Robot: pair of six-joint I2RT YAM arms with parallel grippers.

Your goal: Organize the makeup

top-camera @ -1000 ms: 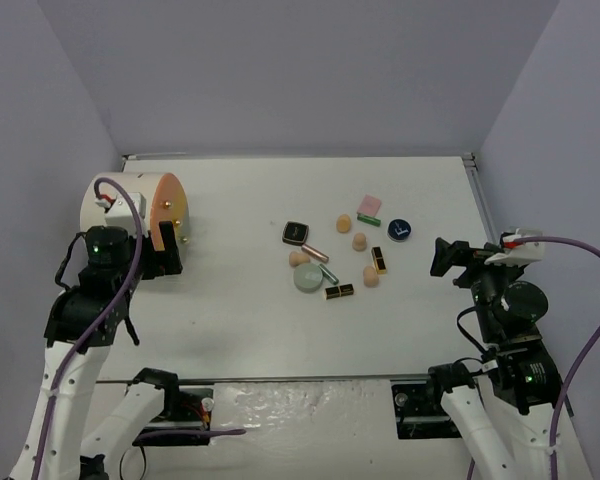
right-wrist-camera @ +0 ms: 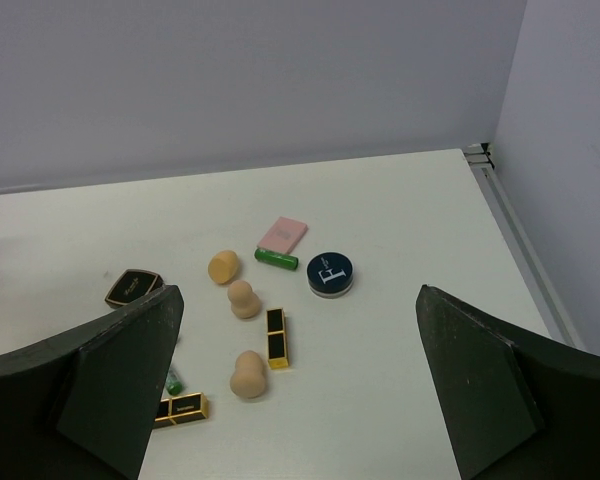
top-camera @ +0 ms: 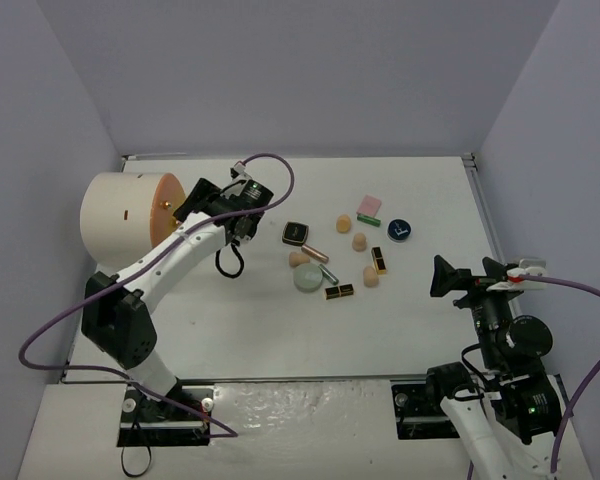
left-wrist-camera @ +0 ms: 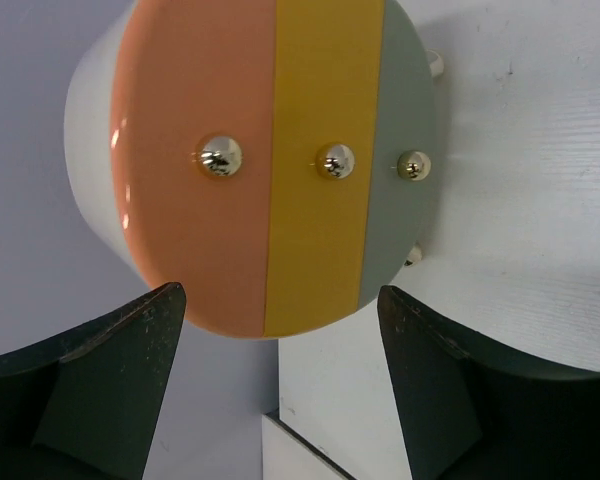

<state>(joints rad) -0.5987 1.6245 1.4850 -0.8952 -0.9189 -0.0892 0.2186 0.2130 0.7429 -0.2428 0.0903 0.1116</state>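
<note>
The makeup lies in a loose cluster mid-table: black square compact (top-camera: pixel 296 233), pale green disc (top-camera: pixel 307 279), pink square pad (top-camera: pixel 369 205), green tube (top-camera: pixel 368 220), dark round compact (top-camera: pixel 399 230), peach sponges (top-camera: pixel 359 241) and black-and-gold lipsticks (top-camera: pixel 379 260). The right wrist view shows the pad (right-wrist-camera: pixel 282 235), round compact (right-wrist-camera: pixel 329 273), a sponge (right-wrist-camera: pixel 244 299) and a lipstick (right-wrist-camera: pixel 276 337). My left gripper (top-camera: pixel 188 203) is open and empty, facing the cylinder's striped front (left-wrist-camera: pixel 280 150). My right gripper (top-camera: pixel 462 274) is open and empty, right of the cluster.
The large cream cylinder (top-camera: pixel 120 210) lies on its side at the far left. Its front has orange, yellow and grey-green bands with three metal knobs (left-wrist-camera: pixel 335 160). Grey walls close in the table on three sides. A metal rail (right-wrist-camera: pixel 520 250) runs along the right edge.
My left arm has stretched out over the table and its gripper now faces the cylinder's front from the right. My right gripper has dropped slightly toward the near edge.
</note>
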